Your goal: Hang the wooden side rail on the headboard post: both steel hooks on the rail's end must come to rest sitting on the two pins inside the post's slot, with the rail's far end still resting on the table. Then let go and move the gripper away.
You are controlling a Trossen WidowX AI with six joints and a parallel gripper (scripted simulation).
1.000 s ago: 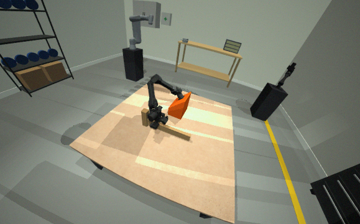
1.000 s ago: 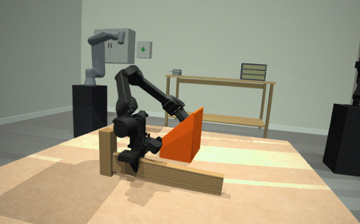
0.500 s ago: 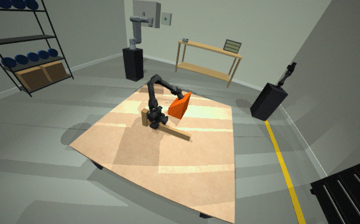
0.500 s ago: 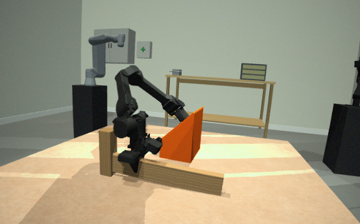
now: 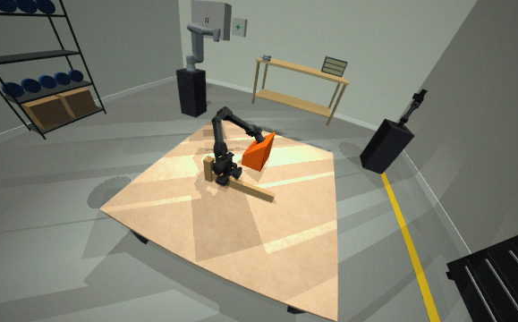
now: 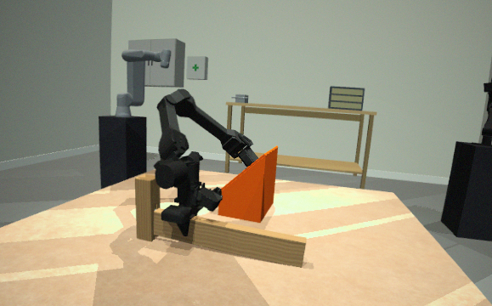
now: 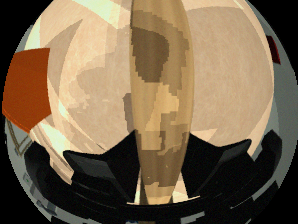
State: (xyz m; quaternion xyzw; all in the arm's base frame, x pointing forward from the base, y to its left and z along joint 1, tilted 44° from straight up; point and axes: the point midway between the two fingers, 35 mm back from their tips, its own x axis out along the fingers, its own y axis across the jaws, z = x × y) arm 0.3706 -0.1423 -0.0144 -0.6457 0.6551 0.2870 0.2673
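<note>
The wooden side rail (image 5: 254,190) (image 6: 250,244) (image 7: 162,100) lies lengthwise away from the headboard post (image 5: 208,170) (image 6: 144,210). Its near end is right against or very close to the upright post, and its far end is down at the table top. My gripper (image 5: 223,180) (image 6: 186,226) (image 7: 157,128) is shut on the rail near the post end, with one finger on each side, as the wrist view shows. The steel hooks, the pins and the slot are hidden, so whether the hooks sit on the pins cannot be told.
An orange wedge-shaped block (image 5: 254,156) (image 6: 243,197) (image 7: 30,90) stands behind the rail, with the arm's other end at it. The arm rises beside the post and its folded wrist is close above the rail. The table (image 5: 285,268) (image 6: 50,255) carries them all.
</note>
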